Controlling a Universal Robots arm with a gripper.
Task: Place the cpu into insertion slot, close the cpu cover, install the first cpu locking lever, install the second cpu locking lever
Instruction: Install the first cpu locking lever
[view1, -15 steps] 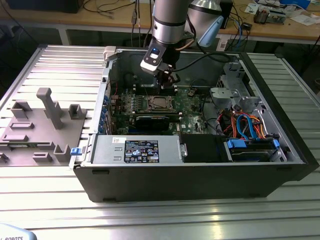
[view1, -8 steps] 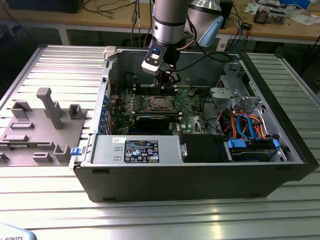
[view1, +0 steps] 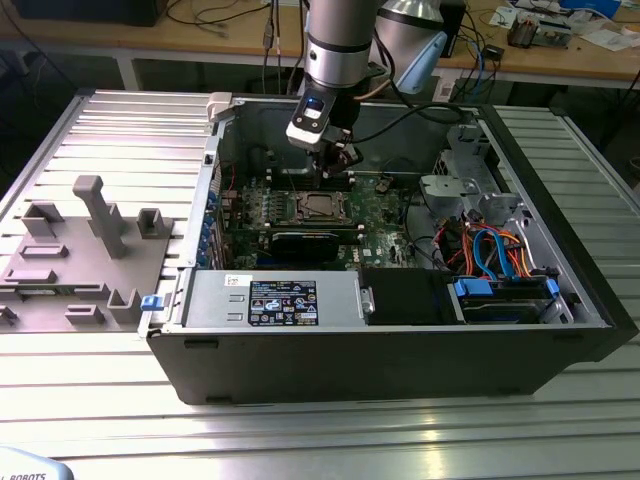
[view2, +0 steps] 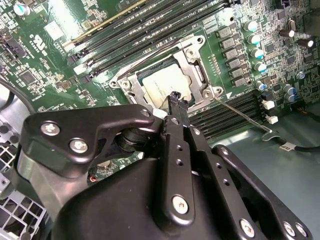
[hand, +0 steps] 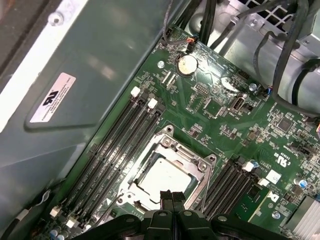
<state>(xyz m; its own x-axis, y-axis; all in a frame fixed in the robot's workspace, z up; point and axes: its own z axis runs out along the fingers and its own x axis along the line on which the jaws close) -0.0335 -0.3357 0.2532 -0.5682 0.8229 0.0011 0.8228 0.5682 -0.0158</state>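
Note:
The cpu (view2: 167, 82) lies flat in the insertion slot (view1: 320, 207) on the green motherboard, its silver top showing. The cpu cover (view2: 194, 62) lies down around the chip as a silvery frame. In the first wrist view the cpu (hand: 165, 176) and the cpu cover (hand: 196, 161) sit just beyond my fingertips. My gripper (view2: 176, 99) is shut with nothing in it, and its tip hovers over the socket's edge. A thin locking lever (view2: 245, 116) sticks out from one socket corner across the memory slots. A second lever (view2: 150, 56) runs along the opposite side of the socket.
The motherboard sits inside an open computer case (view1: 560, 330) on a slatted metal table. Memory slots (hand: 117, 145) flank the socket on both sides. Coloured cables (view1: 490, 250) and a drive cage fill the exterior view's right. A grey fixture block (view1: 95, 250) stands at its left.

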